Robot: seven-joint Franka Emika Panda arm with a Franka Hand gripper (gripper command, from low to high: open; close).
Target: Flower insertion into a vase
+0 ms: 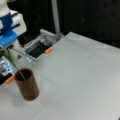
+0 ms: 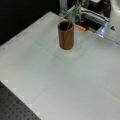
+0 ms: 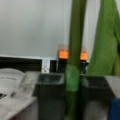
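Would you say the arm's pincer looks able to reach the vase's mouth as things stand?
Probably yes. The pincer is shut on the flower stem, whose lower end already sits inside the vase. Nothing else stands near the vase on the table.

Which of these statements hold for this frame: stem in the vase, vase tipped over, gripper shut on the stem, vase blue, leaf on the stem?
1. The flower stem reaches down into the mouth of the vase. True.
2. The vase lies on its side. False: it stands upright on the white table in both front views.
3. The gripper is closed around the stem in the wrist view. True.
4. The vase is blue plastic. False: it is a dark-brown, wood-like cylinder.
5. A green leaf hangs beside the stem. True.
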